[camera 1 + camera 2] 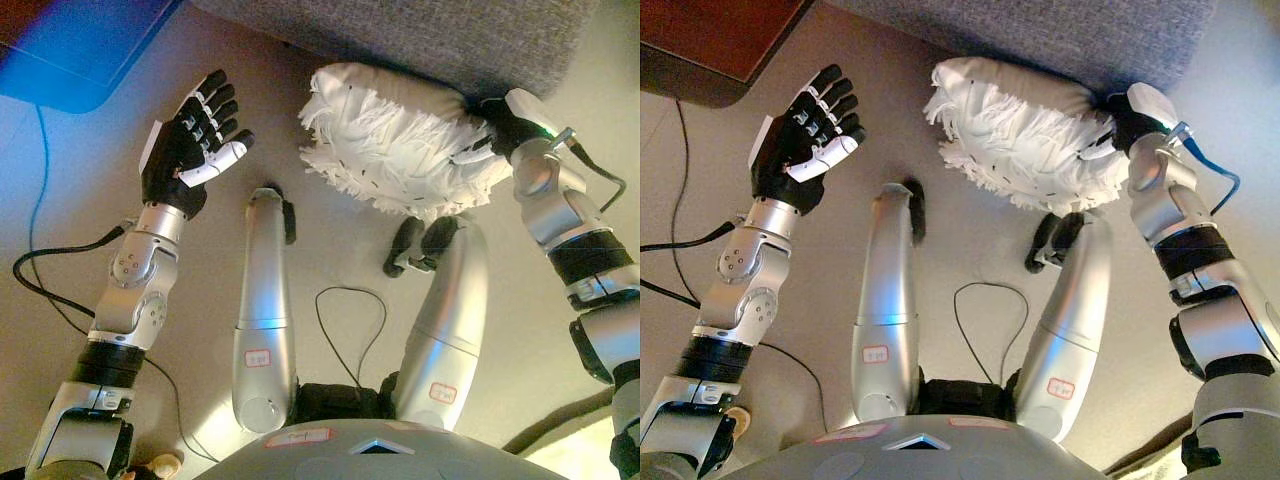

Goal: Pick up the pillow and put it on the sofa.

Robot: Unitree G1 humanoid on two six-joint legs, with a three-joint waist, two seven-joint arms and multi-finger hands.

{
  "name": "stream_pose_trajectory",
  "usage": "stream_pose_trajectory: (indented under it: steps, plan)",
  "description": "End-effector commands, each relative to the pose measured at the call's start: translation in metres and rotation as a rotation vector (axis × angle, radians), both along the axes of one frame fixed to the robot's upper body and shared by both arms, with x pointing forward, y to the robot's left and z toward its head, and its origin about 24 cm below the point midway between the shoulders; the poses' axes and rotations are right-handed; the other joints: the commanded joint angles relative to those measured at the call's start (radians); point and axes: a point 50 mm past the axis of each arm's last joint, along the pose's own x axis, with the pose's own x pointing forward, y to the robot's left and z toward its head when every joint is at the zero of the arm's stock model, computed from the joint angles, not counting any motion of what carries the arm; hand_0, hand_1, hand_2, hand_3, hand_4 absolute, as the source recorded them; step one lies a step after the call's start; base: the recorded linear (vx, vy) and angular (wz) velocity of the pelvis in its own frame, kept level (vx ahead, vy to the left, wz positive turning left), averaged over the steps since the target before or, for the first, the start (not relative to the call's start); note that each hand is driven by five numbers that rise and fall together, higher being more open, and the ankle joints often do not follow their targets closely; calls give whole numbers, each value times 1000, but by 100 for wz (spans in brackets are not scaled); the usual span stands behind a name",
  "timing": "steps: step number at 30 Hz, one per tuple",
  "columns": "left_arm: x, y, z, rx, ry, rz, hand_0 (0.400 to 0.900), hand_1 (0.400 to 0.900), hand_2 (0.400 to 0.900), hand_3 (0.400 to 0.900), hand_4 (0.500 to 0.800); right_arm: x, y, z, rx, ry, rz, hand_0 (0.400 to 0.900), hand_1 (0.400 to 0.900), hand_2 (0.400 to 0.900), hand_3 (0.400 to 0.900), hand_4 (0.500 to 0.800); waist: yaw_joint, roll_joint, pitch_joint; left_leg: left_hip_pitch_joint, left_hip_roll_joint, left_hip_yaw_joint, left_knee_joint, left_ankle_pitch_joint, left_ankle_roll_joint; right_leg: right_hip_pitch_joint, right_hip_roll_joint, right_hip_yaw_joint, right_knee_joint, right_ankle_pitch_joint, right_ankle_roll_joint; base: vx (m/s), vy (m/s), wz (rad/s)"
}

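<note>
A white pillow (395,150) with a shaggy fringed cover lies on the beige floor, its far side against the base of the grey fabric sofa (420,30). My right hand (510,125) is pressed against the pillow's right end, partly buried in the fringe. My left hand (195,135) is held up to the left of the pillow, a short gap away, with its fingers straight and spread, touching nothing.
A dark wooden piece of furniture (710,40) juts in at the upper left corner, close to my left hand. The edge of a pale rug (580,445) shows at the lower right. Beige floor (340,250) lies between me and the pillow.
</note>
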Motion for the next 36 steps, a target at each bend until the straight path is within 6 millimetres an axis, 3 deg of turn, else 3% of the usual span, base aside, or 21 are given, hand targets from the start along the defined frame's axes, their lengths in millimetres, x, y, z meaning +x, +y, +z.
stream_pose_trajectory:
  steps: [1,13,19,30,32,36]
  plan:
    - [-4,-13,38,-36,-205,-62,900,900,900,900,800,11,10,27,38,-104,27,400,400,400,400,500,43,26,-1,25,3,17,40,-3,137,64,24,-26,-14,19,43,0,0,0]
    - [-15,-9,20,-68,-140,-68,900,900,900,900,800,3,6,14,92,-126,30,400,400,400,400,500,40,36,-1,44,29,15,61,9,136,98,17,-16,-28,47,46,11,14,-1]
    - [-18,-7,12,-92,-113,-56,900,900,900,900,800,-4,13,20,140,-234,86,400,400,400,400,500,28,34,-1,93,37,22,19,28,133,150,30,-16,-88,61,44,5,12,-1]
    - [-17,-4,-7,-175,-26,44,900,900,900,900,800,-36,52,38,190,-505,304,400,400,400,400,500,-36,5,-1,329,61,85,-261,127,127,354,67,-29,-419,186,56,-1,53,-11]
    - [-14,-3,-9,-185,-10,64,900,900,900,900,800,-40,57,43,186,-535,337,400,400,400,400,500,-45,-5,-1,367,62,99,-332,177,130,399,66,-37,-504,243,48,-45,36,-12]
    - [-14,-2,-11,-194,9,77,900,900,900,900,800,-48,59,50,192,-577,368,400,400,400,400,500,-56,-22,-1,505,73,128,-452,212,121,562,64,-50,-654,281,51,44,27,-11]
